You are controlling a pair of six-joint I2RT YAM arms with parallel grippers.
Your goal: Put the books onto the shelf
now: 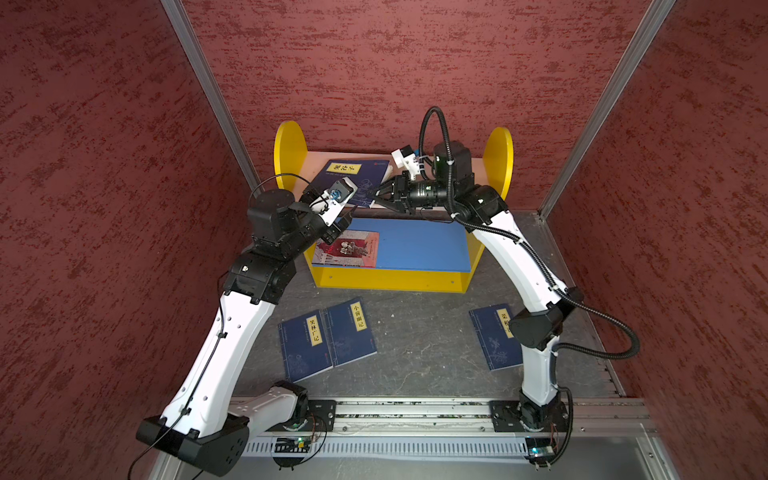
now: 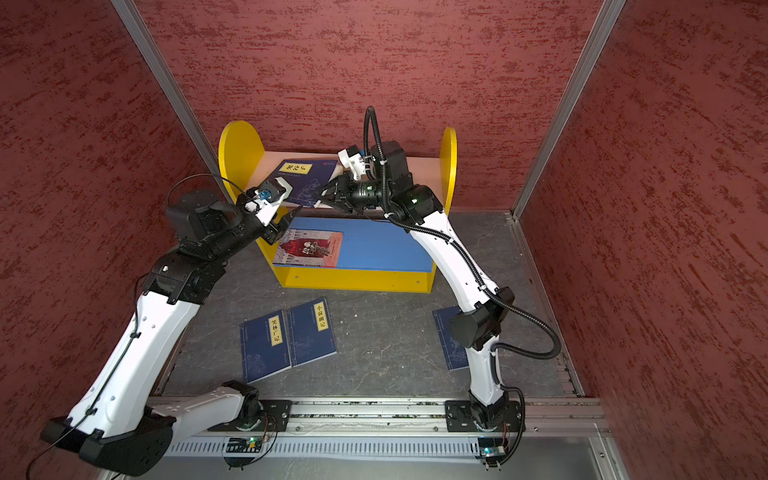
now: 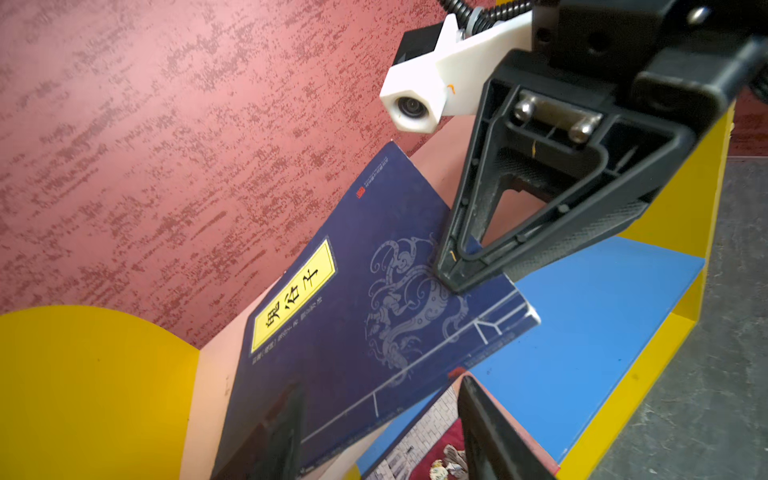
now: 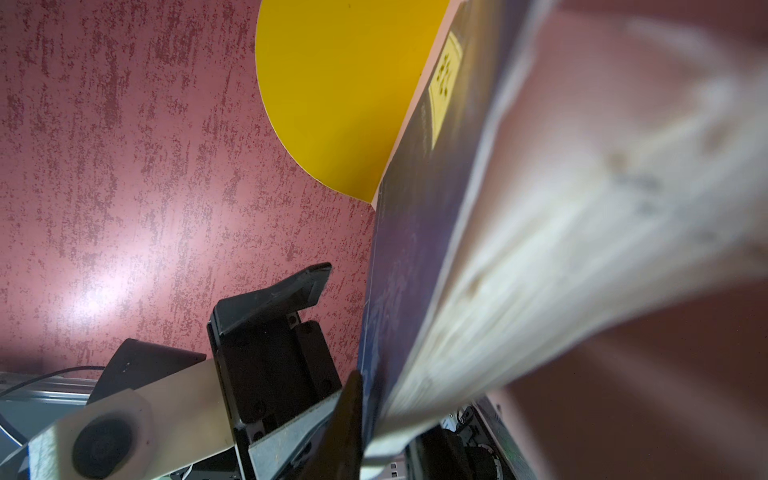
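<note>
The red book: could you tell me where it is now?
In both top views the red book lies flat on the blue lower board of the shelf, at its left end.

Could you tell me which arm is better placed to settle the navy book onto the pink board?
Probably right: right gripper clamps the navy book; left gripper hangs open beside it.

The farthest navy book reads 鬼谷子, the leftmost floor book 笑林广记, its neighbour probably 小窗幽记.

Mottled red walls enclose a dark grey marbled floor
</note>
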